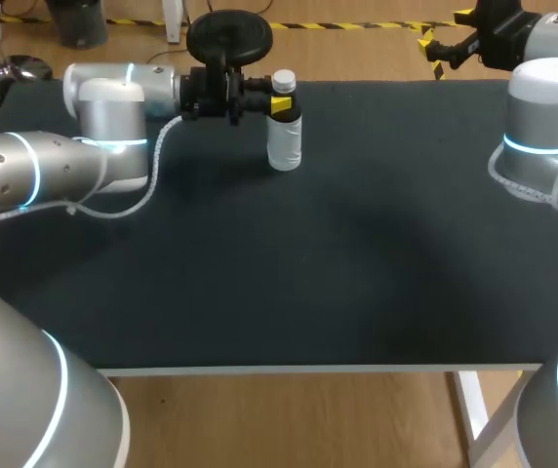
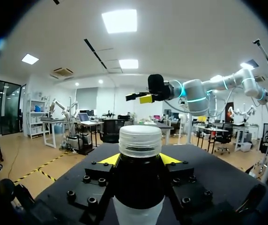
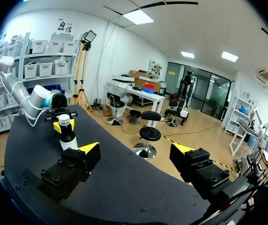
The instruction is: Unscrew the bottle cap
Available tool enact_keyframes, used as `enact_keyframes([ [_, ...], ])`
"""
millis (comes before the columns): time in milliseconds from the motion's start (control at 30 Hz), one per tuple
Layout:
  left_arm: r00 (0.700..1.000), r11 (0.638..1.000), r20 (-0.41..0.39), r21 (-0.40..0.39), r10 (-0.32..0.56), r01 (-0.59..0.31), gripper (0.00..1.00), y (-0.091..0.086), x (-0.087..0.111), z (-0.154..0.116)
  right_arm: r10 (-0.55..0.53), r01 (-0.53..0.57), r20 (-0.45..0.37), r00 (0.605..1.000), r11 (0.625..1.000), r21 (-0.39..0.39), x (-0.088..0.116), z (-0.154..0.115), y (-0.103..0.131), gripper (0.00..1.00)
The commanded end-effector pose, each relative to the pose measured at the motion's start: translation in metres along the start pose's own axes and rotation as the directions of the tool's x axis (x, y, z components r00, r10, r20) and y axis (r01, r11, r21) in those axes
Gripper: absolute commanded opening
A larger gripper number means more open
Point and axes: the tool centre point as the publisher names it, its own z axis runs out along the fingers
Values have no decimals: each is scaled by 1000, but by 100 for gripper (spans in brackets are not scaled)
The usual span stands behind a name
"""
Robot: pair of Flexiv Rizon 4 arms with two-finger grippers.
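A clear bottle (image 1: pixel 285 136) with a white cap (image 1: pixel 284 80) and a dark upper band stands upright near the table's far edge. My left gripper (image 1: pixel 281 102) comes at it from the left, level with the neck just under the cap. In the left wrist view the bottle (image 2: pixel 138 187) fills the gap between the fingers, and both yellow tips press against its dark band below the cap (image 2: pixel 140 140). My right gripper (image 1: pixel 431 54) hangs open beyond the far right edge, well apart from the bottle. The right wrist view shows its gripper (image 3: pixel 136 152) wide open, with the bottle (image 3: pixel 67 136) far ahead.
The black table top (image 1: pixel 308 273) runs from the bottle down to its white front edge (image 1: pixel 318 370). My right arm's elbow (image 1: pixel 547 127) stands over the table's right side.
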Motion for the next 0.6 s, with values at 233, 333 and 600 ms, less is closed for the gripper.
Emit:
enact_keyframes([
  [233, 1000, 1000, 20, -6, 18, -18, 0, -2, -3, -3, 0, 0, -3, 1000, 1000, -2, -1, -1, 0, 100],
  [333, 1000, 1000, 21, -5, 17, -17, 0, -2, -2, -3, 0, 0, -3, 1000, 1000, -2, -1, -1, 0, 100],
  [600, 998, 1000, 51, -13, 23, -22, 0, -1, -1, -4, 0, 0, -3, 1000, 1000, -2, -1, -1, 0, 100],
])
